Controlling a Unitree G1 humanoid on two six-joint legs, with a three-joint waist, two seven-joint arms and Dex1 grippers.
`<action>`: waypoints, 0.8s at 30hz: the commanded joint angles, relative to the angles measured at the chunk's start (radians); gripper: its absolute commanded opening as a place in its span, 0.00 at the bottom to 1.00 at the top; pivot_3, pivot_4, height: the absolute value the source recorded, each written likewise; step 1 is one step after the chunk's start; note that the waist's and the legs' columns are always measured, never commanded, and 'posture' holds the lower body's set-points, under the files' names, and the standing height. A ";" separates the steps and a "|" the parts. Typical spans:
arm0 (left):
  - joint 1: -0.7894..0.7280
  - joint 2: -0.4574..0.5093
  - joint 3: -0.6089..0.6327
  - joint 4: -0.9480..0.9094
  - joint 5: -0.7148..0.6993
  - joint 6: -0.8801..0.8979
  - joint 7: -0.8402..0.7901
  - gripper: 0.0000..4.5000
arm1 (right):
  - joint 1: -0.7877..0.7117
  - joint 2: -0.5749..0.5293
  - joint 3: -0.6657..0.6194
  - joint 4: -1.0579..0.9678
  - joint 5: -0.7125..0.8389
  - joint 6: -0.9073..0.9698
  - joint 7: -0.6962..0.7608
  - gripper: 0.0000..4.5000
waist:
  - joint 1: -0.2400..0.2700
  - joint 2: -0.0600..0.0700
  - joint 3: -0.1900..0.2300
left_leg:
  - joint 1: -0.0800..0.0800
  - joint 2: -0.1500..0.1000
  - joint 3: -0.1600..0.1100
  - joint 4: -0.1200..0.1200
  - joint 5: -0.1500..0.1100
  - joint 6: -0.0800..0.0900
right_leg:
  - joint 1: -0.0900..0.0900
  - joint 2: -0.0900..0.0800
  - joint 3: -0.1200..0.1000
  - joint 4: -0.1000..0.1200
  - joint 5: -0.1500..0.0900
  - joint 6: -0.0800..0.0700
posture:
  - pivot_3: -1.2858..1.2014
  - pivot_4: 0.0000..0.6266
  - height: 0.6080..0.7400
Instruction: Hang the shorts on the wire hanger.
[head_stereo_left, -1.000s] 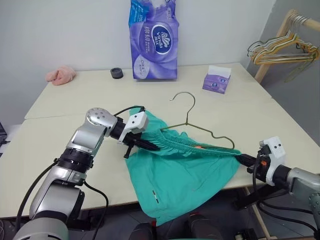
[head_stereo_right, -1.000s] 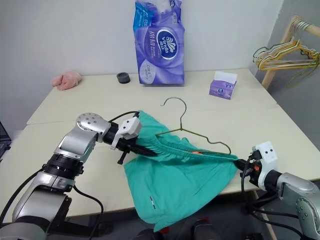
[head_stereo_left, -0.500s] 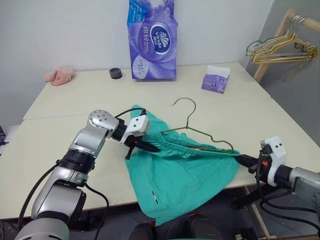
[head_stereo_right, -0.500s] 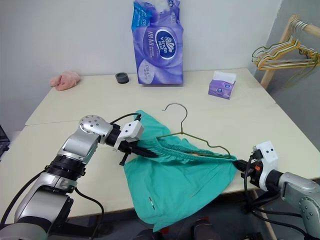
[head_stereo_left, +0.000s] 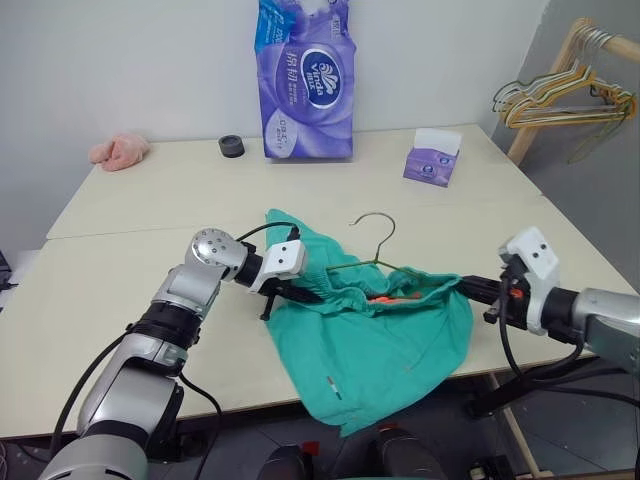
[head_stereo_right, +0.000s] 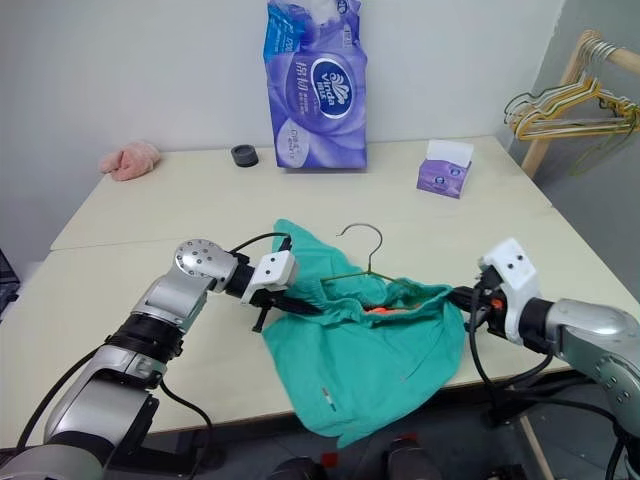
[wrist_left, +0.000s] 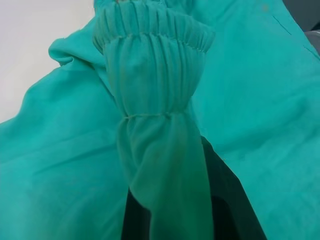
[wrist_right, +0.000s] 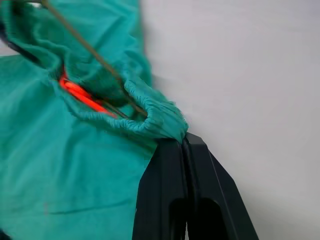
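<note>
Item: teal-green fabric shorts (head_stereo_left: 385, 330) with gathered elastic waistband, held at the near edge of the pale cream bench (head_stereo_left: 150, 215), lower part draped over that edge. Orange drawstring (head_stereo_left: 385, 297) showed inside the open waistband.

Item: thin olive-grey wire hanger (head_stereo_left: 372, 248), triangular, its lower part inside the waistband, its curved hook standing clear above the cloth.

Left pincer (head_stereo_left: 305, 296): clenched on the waistband's left end, gathered fabric wrapped over its black fingers (wrist_left: 227, 200) in the left wrist view.

Right pincer (head_stereo_left: 468, 288): fingers (wrist_right: 170, 200) pressed together, gripping the waistband's right end just beside the hanger wire.

Surroundings, all well apart from the shorts:
- tall purple plastic pack of tissue rolls (head_stereo_left: 306, 80), upright at the bench's far edge against the wall;
- small black round cap (head_stereo_left: 232, 146), just left of the pack;
- pink crumpled cloth (head_stereo_left: 120, 150), far left corner;
- small purple tissue box (head_stereo_left: 433, 158), far right part of the bench;
- bunch of yellowish-green hangers (head_stereo_left: 560, 100) on a wooden rack (head_stereo_left: 545, 85), beyond the bench's right side.

Nothing lay between the pincers and the shorts.
</note>
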 joint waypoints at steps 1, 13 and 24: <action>-0.031 -0.025 0.014 -0.016 0.002 -0.009 0.041 0.00 | -0.081 -0.046 0.088 -0.034 -0.016 -0.020 0.042 0.00 | 0.001 0.000 0.000 | 0.000 0.000 0.000 0.000 0.000 0.000 | 0.000 0.000 0.000 0.000 0.000 0.000 | 0.44 0.12 1.00; 0.039 -0.045 0.012 -0.105 -0.003 0.027 0.087 0.00 | -0.172 -0.173 0.220 0.038 -0.160 -0.139 0.153 0.29 | 0.001 0.000 0.000 | 0.000 0.000 0.000 0.000 0.000 0.000 | 0.000 -0.002 0.000 0.000 0.000 0.000 | 0.44 0.12 1.00; 0.052 -0.056 0.010 -0.133 -0.009 0.047 0.091 0.00 | -0.025 -0.309 0.209 0.080 -0.256 -0.230 0.263 0.66 | 0.000 0.000 0.000 | 0.000 0.000 0.000 0.000 0.000 0.000 | 0.000 -0.003 0.000 0.000 0.000 0.000 | 0.44 0.11 1.00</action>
